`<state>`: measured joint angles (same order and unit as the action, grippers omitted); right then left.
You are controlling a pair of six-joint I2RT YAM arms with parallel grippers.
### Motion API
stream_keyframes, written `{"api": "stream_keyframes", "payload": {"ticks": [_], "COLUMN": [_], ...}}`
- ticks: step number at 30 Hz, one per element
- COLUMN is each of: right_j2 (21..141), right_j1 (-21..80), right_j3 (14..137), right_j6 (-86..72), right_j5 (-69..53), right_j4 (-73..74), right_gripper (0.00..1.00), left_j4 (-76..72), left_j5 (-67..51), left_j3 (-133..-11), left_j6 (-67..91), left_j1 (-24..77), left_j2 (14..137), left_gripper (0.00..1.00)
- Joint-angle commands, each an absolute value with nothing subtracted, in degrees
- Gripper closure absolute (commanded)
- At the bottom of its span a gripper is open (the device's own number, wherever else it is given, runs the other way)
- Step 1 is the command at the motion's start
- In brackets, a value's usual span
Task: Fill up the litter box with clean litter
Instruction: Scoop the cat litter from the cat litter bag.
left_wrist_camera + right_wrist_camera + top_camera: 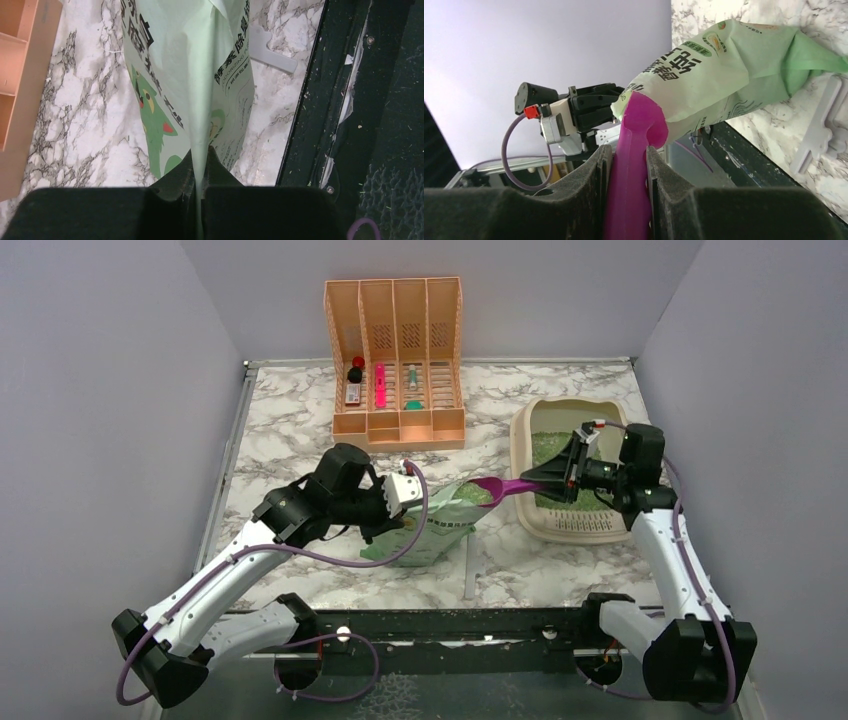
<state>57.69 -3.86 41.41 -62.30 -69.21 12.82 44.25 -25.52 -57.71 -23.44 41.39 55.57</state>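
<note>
The beige litter box sits at the right of the marble table, with a grainy layer of green clean litter across most of its floor. My right gripper hovers over the box, shut on the handle of a magenta scoop. The scoop's head is inside the mouth of a pale green printed bag. My left gripper is shut on the bag's top edge and holds it up by a thin fold.
A peach slatted file organizer with markers and small items stands at the back centre. A flat grey strip lies on the table near the black front rail. Grey walls close in both sides.
</note>
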Motion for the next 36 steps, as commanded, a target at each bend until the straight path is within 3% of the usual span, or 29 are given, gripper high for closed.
{"api": "stream_keyframes", "payload": {"ticks": [1,25,29,36], "right_j2": [58.84,62.83,61.93,61.56], "right_j1": [-4.57,-4.56,-2.39,-1.58], "right_j3": [50.43,64.63,60.87,58.01], "right_j6": [-46.66,-27.4,-36.82,-34.13], "right_j5": [-62.86,-53.49,-59.59,-60.0], "right_j4": [30.96,52.64,40.37,42.72], "right_gripper": [0.99,0.99,0.99,0.99], "left_j4": [41.25,41.22,41.1,40.81], "left_j5": [-29.88,-30.37,-30.42,-30.49], "left_j3": [-58.88,-59.91,-59.61,-59.94], "left_j6": [-23.66,-23.29,-23.44,-23.55], "left_j1": [41.75,41.75,41.75,41.71], "left_j2": [53.19,54.93,54.84,55.53], "left_gripper": [1.0,1.0,1.0,1.0]}}
